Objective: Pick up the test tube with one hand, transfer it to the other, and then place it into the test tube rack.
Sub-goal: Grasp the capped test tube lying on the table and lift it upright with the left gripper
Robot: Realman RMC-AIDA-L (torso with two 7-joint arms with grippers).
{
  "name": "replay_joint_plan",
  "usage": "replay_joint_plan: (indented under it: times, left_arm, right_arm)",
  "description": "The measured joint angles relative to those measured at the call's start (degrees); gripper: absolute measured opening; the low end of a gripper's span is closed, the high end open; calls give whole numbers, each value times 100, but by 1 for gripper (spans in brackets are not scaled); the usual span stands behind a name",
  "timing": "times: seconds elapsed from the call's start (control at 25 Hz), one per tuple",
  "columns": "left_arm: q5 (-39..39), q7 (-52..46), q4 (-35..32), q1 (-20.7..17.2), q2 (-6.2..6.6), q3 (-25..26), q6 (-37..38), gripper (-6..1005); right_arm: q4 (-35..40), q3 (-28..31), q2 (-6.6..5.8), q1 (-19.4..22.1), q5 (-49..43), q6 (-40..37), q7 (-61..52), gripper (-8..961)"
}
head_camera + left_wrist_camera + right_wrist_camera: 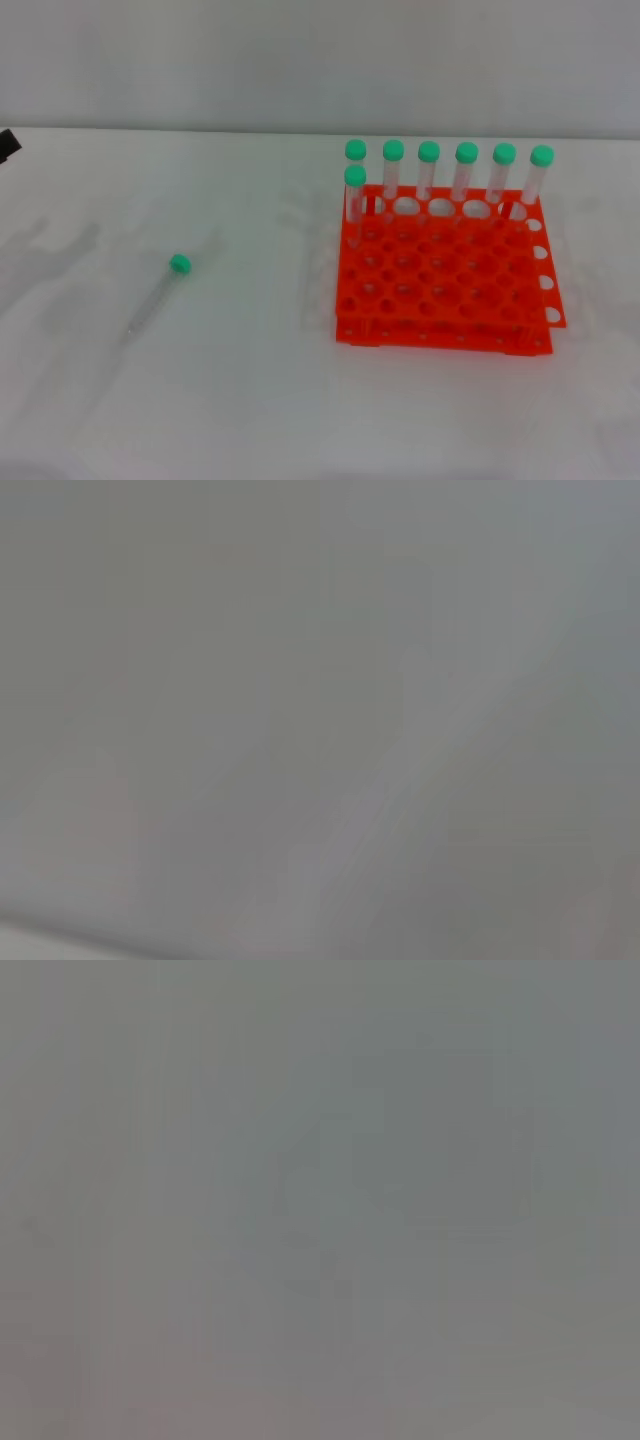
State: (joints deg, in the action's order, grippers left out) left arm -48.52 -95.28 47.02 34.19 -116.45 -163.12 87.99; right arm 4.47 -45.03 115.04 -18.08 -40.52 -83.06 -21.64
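We see the test tube (158, 293) lying flat on the table (240, 400), well apart at nine o'clock from the orange rack (442, 275), ready for pickup. Neither gripper shows, so we cannot tell their jaws.

Green-capped clear test tube (160, 291) lying flat on table, well left of orange rack (440, 285)

A white table (250, 400) fills the head view from edge to edge, and a pale grey wall (300, 60) rises behind it at 12 o'clock. Seven green-capped tubes (466, 170) stand upright at about 2 o'clock: six in a row along the far side, and one more (355, 195) just in front of that row's leftmost tube. Both wrist views show only a featureless grey blur.
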Motion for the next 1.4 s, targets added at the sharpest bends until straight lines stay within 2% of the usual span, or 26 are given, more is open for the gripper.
replay_joint_plan:
  times: [0.24, 0.48, 0.72, 0.92, 1.2, 1.4]
  left_arm:
    - [1641, -1220, 633, 628, 337, -4, 498, 886]
    - [3813, -2021, 1186, 1572, 485, -10, 809, 885]
    - [5858, -2445, 1173, 2494, 534, -9, 782, 885]
    - [6866, -2600, 876, 2975, 528, -14, 604, 885]
    - [7738, -2810, -347, 3191, 483, -18, -217, 884]
    - [7941, -2940, -837, 3199, 446, -19, -649, 884]
  right_arm:
    - [23, 274, -6, 22, 0, -49, 29, 865]
    - [141, 334, -9, 41, 0, -22, 42, 864]
    - [224, 347, -9, 19, 14, 1, 167, 863]
    - [229, 354, -9, -12, 121, 8, 244, 862]
    - [230, 355, -6, -39, 124, 9, 259, 861]
    - [209, 355, -1, -26, 124, -23, 246, 860]
